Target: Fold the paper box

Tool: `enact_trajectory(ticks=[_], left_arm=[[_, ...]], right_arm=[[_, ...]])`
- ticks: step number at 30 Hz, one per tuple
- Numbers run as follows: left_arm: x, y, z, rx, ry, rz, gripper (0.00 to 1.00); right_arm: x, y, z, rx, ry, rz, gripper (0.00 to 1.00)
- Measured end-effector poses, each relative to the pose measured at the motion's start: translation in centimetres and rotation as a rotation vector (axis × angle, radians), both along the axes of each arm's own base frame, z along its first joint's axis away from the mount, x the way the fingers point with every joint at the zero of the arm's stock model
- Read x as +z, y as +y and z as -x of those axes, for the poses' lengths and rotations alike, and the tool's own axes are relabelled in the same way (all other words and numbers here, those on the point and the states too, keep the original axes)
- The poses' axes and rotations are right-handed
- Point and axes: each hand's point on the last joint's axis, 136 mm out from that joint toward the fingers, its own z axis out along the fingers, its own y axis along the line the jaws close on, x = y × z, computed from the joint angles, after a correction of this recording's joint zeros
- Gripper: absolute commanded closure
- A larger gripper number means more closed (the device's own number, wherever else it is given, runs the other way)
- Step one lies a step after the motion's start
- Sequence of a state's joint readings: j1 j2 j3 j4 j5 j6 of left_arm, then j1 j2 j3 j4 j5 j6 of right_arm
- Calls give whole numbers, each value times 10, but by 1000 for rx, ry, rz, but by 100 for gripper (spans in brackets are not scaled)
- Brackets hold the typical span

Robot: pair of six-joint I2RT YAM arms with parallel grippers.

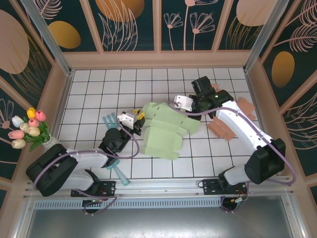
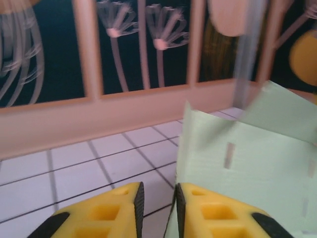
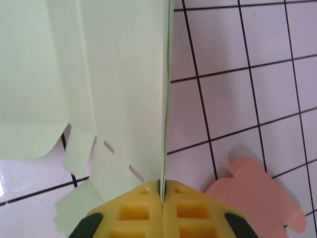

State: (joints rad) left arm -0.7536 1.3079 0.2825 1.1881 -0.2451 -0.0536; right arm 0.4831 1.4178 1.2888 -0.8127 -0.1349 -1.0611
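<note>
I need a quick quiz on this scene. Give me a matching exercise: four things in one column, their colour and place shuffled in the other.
1 paper box
2 fork
3 tulips
4 card pieces

A pink, beside the right arm
B at the left wall
C light green, pinched by the right gripper
D teal, partly under the left arm

Pairs: 1-C, 2-D, 3-B, 4-A

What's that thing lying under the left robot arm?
A teal fork on the tiled table. Its tines and handle end stick out on either side of the left arm; the middle is covered.
</note>
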Motion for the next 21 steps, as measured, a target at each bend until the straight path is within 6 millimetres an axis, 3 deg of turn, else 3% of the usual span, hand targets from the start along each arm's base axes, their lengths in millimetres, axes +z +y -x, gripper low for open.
enact_trajectory(ticks=[5,10,16,18,21], left_arm=[[27,28,-19,194,144,167,74],[43,28,-2,117,245,331,80],[23,-3,22,-84,402,397,87],[12,-12,24,-115,443,381,97],[-8,-24,25,-149,504,352,100]], right_arm=[[-3,-5,-9,-29,-4,51,100],[-7,2,-18,-42,2,82,100],[-6,5,-21,-56,3,96,100],[-7,4,-20,-61,6,100,100],[-8,2,-20,-64,8,110,100]])
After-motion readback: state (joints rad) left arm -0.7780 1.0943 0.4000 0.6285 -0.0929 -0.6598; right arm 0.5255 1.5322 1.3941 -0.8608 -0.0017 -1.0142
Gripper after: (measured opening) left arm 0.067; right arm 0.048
